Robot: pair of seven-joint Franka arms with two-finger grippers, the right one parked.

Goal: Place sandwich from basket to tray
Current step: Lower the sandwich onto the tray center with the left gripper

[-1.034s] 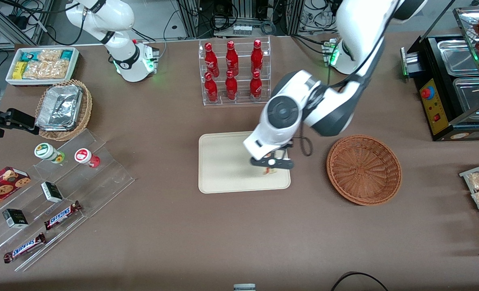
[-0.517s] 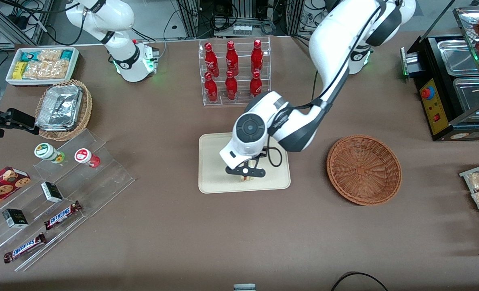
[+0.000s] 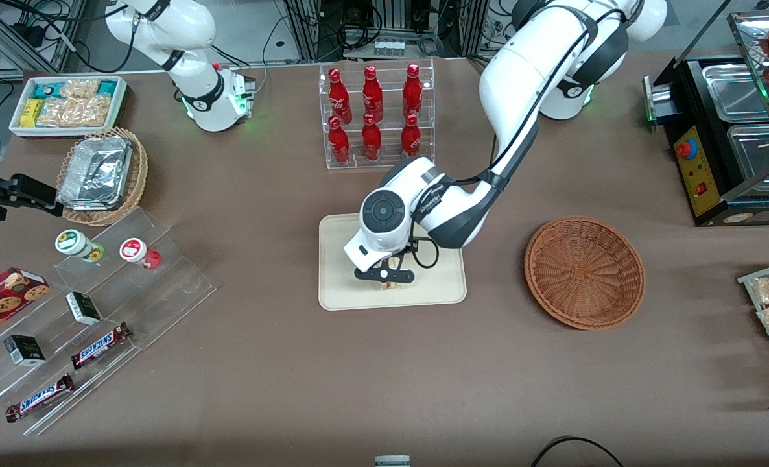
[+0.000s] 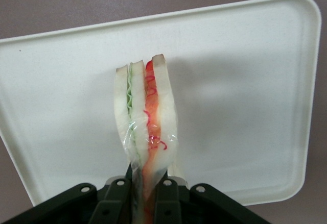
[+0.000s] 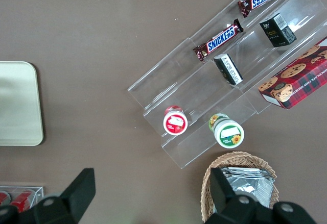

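The left arm's gripper [image 3: 385, 275] hung over the cream tray [image 3: 342, 288], its two dark fingers [image 4: 118, 201] clamped on the sandwich [image 4: 145, 119]. The sandwich, wrapped in clear film, pointed down at the tray with its green, orange and red filling layers showing between pale bread slices. Whether its tip touched the tray surface could not be made out. From the front, the arm's wrist covered most of the sandwich; only a small pale bit showed under the gripper.

The round reddish-brown basket [image 3: 584, 272] sat on the table beside the tray, toward the working arm's end, with nothing inside it. Farther from the front camera than the tray stood a clear rack [image 3: 377, 117] holding six red bottles. A tan wicker basket [image 3: 102, 176] with foil trays sat toward the parked arm's end.
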